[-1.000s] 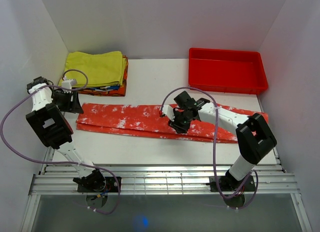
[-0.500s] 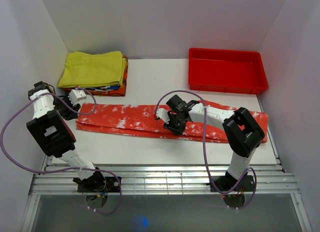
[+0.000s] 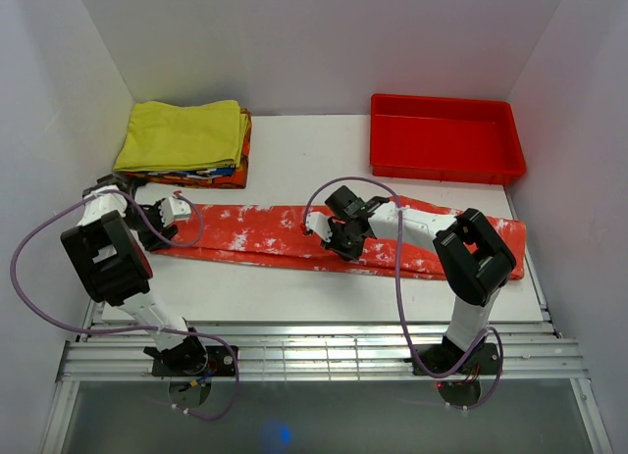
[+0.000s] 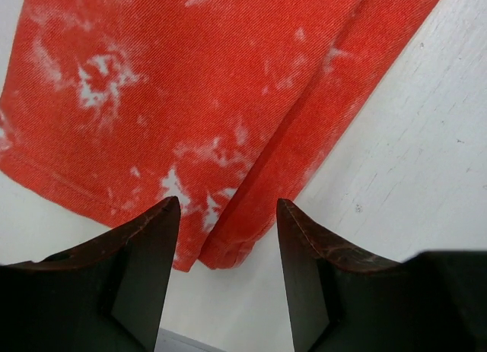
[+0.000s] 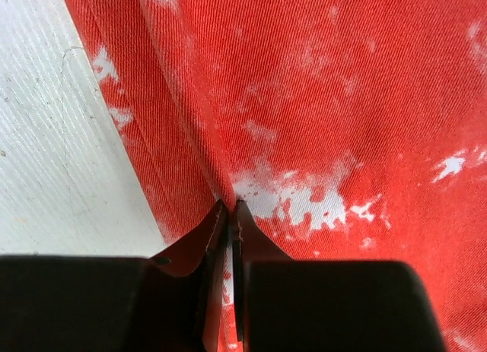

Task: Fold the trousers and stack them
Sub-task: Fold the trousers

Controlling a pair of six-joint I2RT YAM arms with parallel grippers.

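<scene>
Red-orange cloth trousers (image 3: 255,233), blotched white, lie as a long flat band just nearer than the rigid red plastic tray (image 3: 444,98), stretching leftward from it. The left gripper (image 4: 227,211), spread, sits over the hem corner farthest from the tray. The right gripper (image 5: 230,207), pressed together, pinches a crease mid-length.

White painted flat table (image 3: 294,150) here: long red-orange, white-blotched cloth trousers (image 3: 265,233) stretched across the middle, rigid red plastic tray (image 3: 442,170) far right, yellow-topped pile of folded garments (image 3: 186,130) (far left corner).
</scene>
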